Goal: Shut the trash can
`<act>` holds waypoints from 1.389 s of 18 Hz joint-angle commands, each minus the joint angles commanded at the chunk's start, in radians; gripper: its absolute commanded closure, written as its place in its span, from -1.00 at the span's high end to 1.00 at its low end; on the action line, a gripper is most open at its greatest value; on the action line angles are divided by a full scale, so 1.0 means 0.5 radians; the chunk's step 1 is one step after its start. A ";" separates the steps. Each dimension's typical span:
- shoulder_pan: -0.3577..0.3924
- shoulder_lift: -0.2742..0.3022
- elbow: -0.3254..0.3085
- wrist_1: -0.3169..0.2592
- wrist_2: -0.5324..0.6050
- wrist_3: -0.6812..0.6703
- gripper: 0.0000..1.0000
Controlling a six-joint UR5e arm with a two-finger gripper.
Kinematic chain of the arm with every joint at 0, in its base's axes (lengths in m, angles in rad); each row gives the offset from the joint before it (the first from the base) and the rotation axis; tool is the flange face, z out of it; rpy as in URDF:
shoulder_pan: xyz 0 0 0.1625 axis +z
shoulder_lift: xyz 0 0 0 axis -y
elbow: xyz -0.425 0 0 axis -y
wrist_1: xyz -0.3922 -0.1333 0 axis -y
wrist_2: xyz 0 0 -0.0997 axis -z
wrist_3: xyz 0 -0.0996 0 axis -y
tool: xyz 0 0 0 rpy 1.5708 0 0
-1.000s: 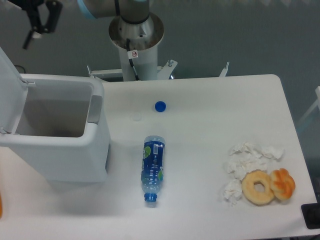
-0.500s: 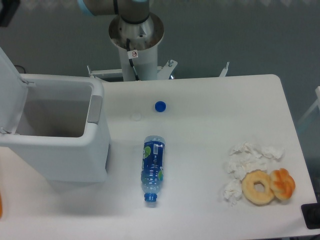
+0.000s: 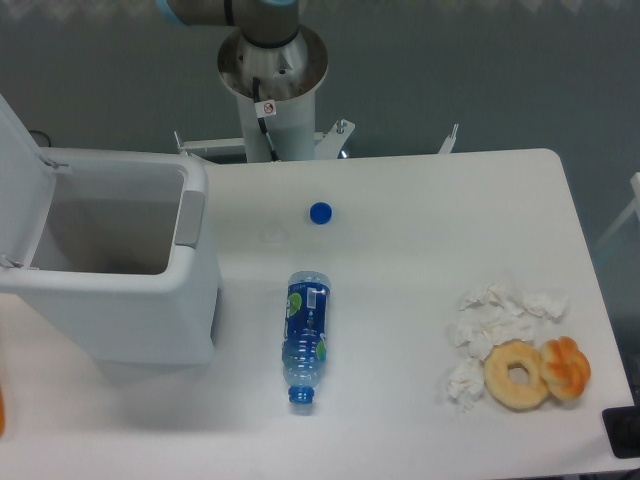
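The trash can [image 3: 150, 310] is a large white boxy bin at the left of the table. It stands open, and its inside looks empty. Its flat white lid [image 3: 18, 170] is tilted up at the far left edge of the frame. The grey latch [image 3: 190, 217] sits on the bin's right rim. Only the arm's base column [image 3: 272, 75] and a bit of the arm at the top edge show. The gripper is out of view.
A blue plastic bottle [image 3: 305, 337] lies on the white table [image 3: 420, 200] right of the bin, with a blue cap [image 3: 320, 212] beyond it. Crumpled tissues [image 3: 490, 325], a donut [image 3: 517, 374] and an orange pastry [image 3: 567, 366] lie at the front right.
The gripper, seen at the top left a second ago, has moved left and up out of the frame. Nothing on the table has moved.
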 joint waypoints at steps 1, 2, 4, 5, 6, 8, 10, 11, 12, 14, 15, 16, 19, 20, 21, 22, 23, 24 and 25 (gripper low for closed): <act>-0.006 -0.012 -0.003 0.000 0.000 0.000 1.00; -0.012 -0.022 -0.009 0.000 0.000 0.000 1.00; -0.015 -0.031 -0.012 0.000 0.000 0.000 1.00; -0.015 -0.031 -0.009 0.000 0.000 0.000 1.00; -0.015 -0.031 -0.012 0.000 0.003 0.000 1.00; -0.015 -0.037 -0.009 -0.003 0.018 0.012 1.00; -0.012 -0.052 -0.003 -0.003 0.076 0.015 1.00; -0.012 -0.058 0.000 -0.003 0.128 0.015 1.00; -0.012 -0.058 0.003 -0.006 0.174 0.015 1.00; -0.009 -0.061 -0.003 -0.006 0.227 0.018 1.00; -0.006 -0.062 -0.006 -0.006 0.227 0.021 1.00; -0.003 -0.058 -0.006 -0.006 0.230 0.021 1.00; 0.012 -0.058 -0.009 -0.006 0.257 0.067 1.00; 0.027 -0.052 -0.012 -0.006 0.294 0.074 1.00; 0.040 -0.052 -0.015 -0.006 0.322 0.077 1.00; 0.052 -0.052 -0.018 -0.006 0.346 0.077 1.00; 0.095 -0.052 -0.031 -0.006 0.356 0.077 1.00; 0.138 -0.049 -0.037 -0.003 0.356 0.077 1.00; 0.174 -0.046 -0.037 -0.003 0.353 0.077 1.00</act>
